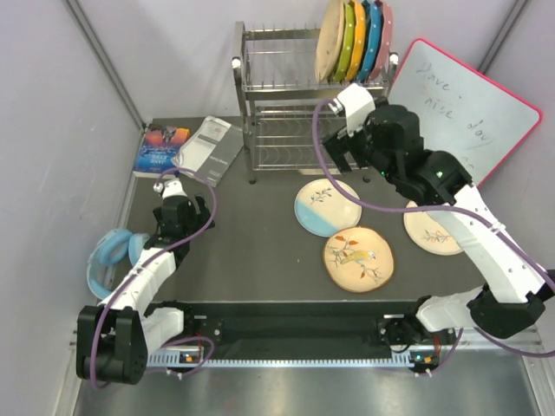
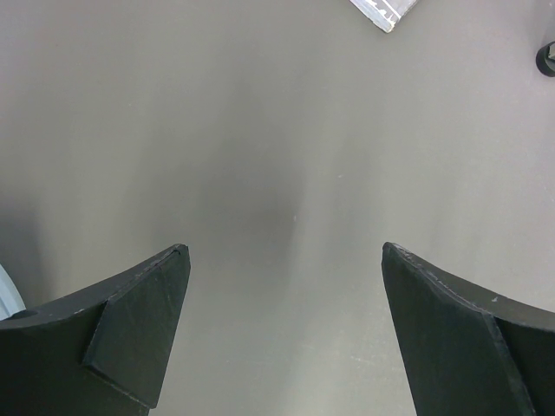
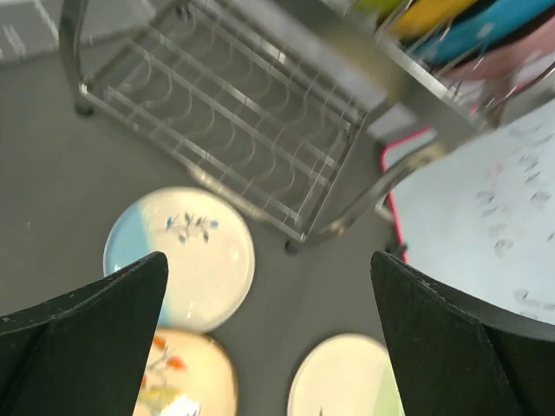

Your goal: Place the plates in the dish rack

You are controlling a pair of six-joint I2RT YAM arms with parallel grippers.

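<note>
Right gripper (image 1: 345, 160) (image 3: 267, 260) hangs in the air with jaws spread wide and nothing held, tips just short of the dish rack (image 1: 277, 95) (image 3: 234, 113), lower shelf ahead of it. One tan plate (image 1: 329, 39) stands in the top tier above the gripper, beside plain coloured plates (image 1: 364, 35). Three plates lie flat on the table (image 1: 260, 234) below and behind the fingers: blue-and-cream plate (image 1: 327, 208) (image 3: 179, 257) nearest under it, bird plate (image 1: 358, 258) (image 3: 178, 381) further back, pale cream plate (image 1: 431, 230) (image 3: 342, 377) off to its right (the first two touch each other). Whiteboard (image 1: 460, 104) (image 3: 486, 217) leans to its right. Left gripper (image 1: 169, 184) (image 2: 284, 251) is also wide open and empty over bare table, booklet (image 1: 208, 147) (image 2: 386, 10) ahead of its tips, no plate near it.
</note>
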